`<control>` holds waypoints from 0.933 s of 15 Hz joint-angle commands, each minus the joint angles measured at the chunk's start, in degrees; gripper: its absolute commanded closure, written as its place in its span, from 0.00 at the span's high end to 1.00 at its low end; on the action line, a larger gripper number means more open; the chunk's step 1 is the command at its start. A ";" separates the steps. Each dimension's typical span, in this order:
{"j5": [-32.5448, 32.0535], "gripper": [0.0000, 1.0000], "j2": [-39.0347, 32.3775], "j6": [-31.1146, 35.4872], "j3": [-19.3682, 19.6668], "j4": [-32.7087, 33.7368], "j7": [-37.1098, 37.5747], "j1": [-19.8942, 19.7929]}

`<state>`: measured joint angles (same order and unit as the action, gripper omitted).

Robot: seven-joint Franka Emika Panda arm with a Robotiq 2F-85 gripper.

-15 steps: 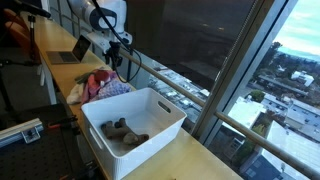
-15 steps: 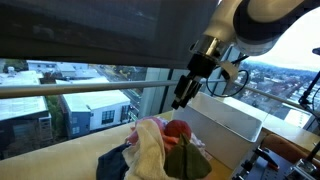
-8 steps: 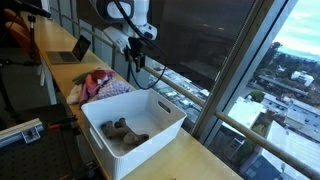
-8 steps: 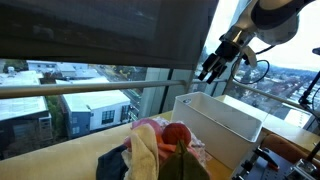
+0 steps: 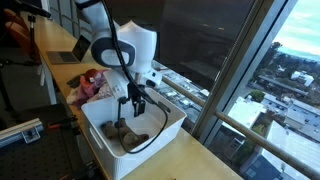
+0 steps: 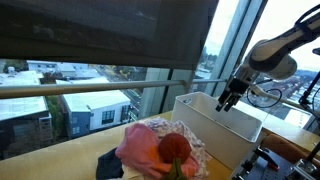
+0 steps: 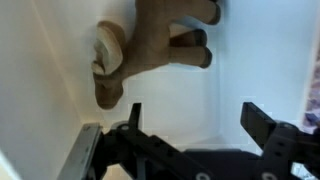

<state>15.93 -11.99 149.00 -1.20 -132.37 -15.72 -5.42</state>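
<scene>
My gripper [image 5: 136, 102] hangs over the white bin [image 5: 160, 130], its fingers just inside the bin's opening; it also shows in an exterior view [image 6: 229, 99]. In the wrist view the jaws [image 7: 195, 122] are open and empty above the bin's white floor. A brown stuffed toy [image 7: 150, 45] lies on that floor ahead of the jaws, not touched. The toy also shows in an exterior view [image 5: 126, 134], at the bin's bottom.
A pile of pink, red and dark clothes [image 6: 160, 155] lies on the wooden counter beside the bin, also in an exterior view [image 5: 92, 86]. A laptop [image 5: 70, 52] sits farther along the counter. A window wall runs behind the bin [image 6: 215, 115].
The arm has moved from above the clothes pile across to the bin and lowered into its opening. The gripper stays open and empty.
</scene>
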 commanded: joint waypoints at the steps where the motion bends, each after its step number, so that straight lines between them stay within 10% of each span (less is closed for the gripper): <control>1: 1.45 1.00 -5.63 5.69 -1.07 -2.09 -1.81 -1.01; 9: -2.02 1.00 -15.68 13.18 -3.93 -5.15 0.06 -1.61; 14: -2.63 0.52 -15.41 13.72 -5.16 -5.46 0.66 -2.45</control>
<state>14.37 -27.19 161.17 -4.14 -137.41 -15.32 -6.03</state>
